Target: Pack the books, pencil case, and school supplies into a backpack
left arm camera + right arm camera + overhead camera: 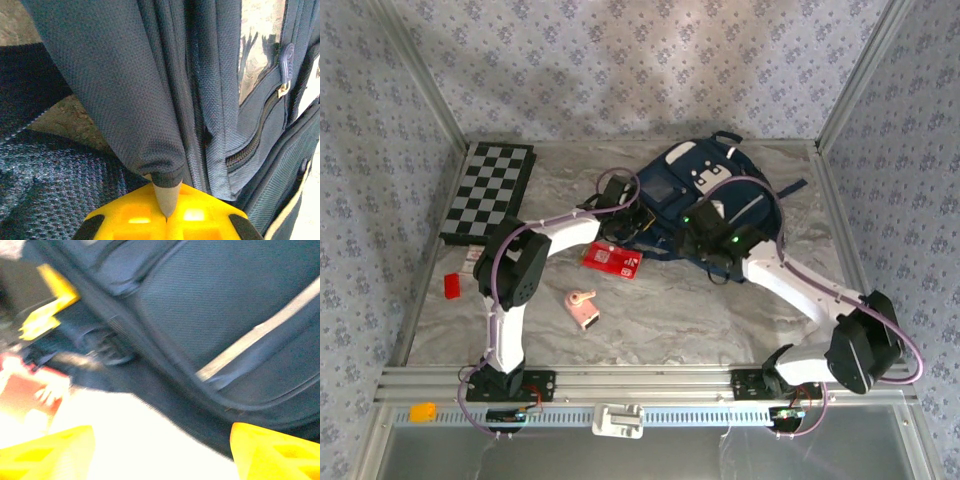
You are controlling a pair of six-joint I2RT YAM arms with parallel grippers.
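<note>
The navy backpack (720,190) lies at the back centre-right of the table. My left gripper (623,208) is at its left edge, fingers shut on a fold of the backpack's fabric (150,100), pinching a grey tab between the fingers (166,212). At the bag's near edge my right gripper (708,238) stands open (162,455), nothing between its fingers, with the backpack (220,315) just beyond them. The red pencil case (612,258) lies flat in front of the bag and shows blurred in the right wrist view (22,395). The pink gadget (583,308) lies nearer. The books are hidden.
A black-and-white checkered board (490,190) lies at the back left. A small red block (453,286) and a small white-red item (472,257) sit near the left edge. Metal frame posts and patterned walls bound the table.
</note>
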